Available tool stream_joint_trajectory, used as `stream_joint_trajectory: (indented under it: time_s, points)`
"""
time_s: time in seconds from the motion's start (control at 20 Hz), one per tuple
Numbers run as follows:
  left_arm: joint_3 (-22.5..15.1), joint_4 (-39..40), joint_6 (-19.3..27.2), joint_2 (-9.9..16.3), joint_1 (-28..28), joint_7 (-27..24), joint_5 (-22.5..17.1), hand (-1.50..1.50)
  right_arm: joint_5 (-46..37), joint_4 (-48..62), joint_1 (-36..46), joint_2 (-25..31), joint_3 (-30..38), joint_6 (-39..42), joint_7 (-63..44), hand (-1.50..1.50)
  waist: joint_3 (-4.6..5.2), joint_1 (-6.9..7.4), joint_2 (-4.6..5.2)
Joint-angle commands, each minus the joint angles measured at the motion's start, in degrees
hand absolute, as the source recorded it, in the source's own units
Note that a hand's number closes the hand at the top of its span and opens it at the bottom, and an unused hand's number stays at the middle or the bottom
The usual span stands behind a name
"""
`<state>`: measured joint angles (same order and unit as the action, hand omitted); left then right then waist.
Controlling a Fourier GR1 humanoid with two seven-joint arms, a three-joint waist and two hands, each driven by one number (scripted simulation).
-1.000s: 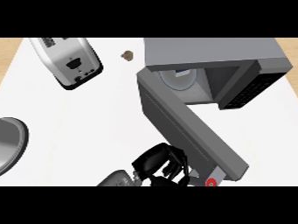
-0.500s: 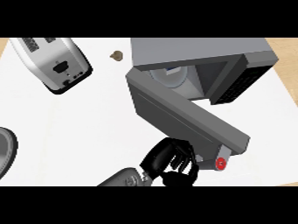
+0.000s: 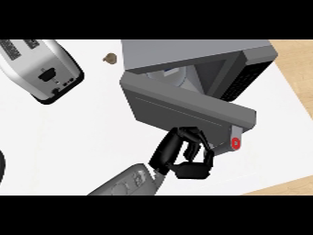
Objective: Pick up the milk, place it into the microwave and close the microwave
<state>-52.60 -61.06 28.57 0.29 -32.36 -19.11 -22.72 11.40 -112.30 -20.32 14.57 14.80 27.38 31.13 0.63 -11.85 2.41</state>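
Ok so my left hand (image 3: 183,155) is parked right against the outside of the microwave door (image 3: 186,110), down near the free end where the red button (image 3: 235,143) is. My fingers (image 3: 188,136) are bent and bunched together, not clamped on anything, just butted up against the door panel. My right hand isn't in the shot, so the left is the only one near the job.

The milk: I'm fairly sure it's the pale shape (image 3: 174,75) showing in the gap behind the door, inside the microwave (image 3: 206,50). It's at about 12 o'clock from my fingers. Too hidden to tell which way it points or whether it's upright.

What matters now is the door. Its long side runs from the hinge at roughly 10 o'clock to the free end at 4 o'clock, and it's partly open. The opening sits at 12 to 1 o'clock from my hand, so I reckon that's the way to push.

The toaster (image 3: 40,69) is way off at 10 o'clock on the table (image 3: 84,133), no bother.
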Motion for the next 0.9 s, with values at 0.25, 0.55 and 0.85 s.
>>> stream_joint_trajectory:
  time_s: [0.25,0.55,0.85]
  points:
    - [4.79,4.61,1.47,-0.28,-8.54,-2.58,-10.51,1.5,3.27,-1.87,2.55,2.76,0.37,1.21,-4.03,-1.5,-0.12,-2.41,1.29]
    - [7.5,10.31,1.32,-0.29,-13.94,-3.74,-14.69,1.5,4.68,-3.27,2.97,4.71,1.3,1.25,-7.03,-1.5,-0.18,-3.69,1.58]
    - [10.5,12.43,0.18,-0.29,-17.72,-6.88,-19.69,1.5,8.0,-2.49,5.83,6.63,2.77,1.62,-8.55,-1.5,-0.19,-4.55,2.37]
